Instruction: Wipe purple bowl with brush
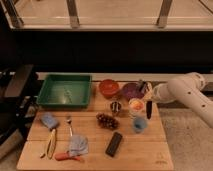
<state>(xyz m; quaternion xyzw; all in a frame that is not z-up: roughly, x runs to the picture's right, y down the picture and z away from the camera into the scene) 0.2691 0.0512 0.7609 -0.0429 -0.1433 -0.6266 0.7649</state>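
The purple bowl (130, 90) sits at the back right of the wooden board, just right of the red-orange bowl (108, 88). My gripper (148, 96) reaches in from the right on a white arm, at the bowl's right rim. It is shut on the brush (148, 110), a slim black stick that hangs almost straight down from the gripper. The brush's lower end is just right of the orange-and-white cup (135, 104) and above the blue cup (139, 125). The brush is beside the purple bowl, not inside it.
A green tray (65, 91) stands at the back left. On the board (95, 160) lie a small metal cup (116, 107), grapes (106, 120), a black block (114, 144), a fork (69, 125), a yellow-handled tool (51, 142) and cloths (77, 145).
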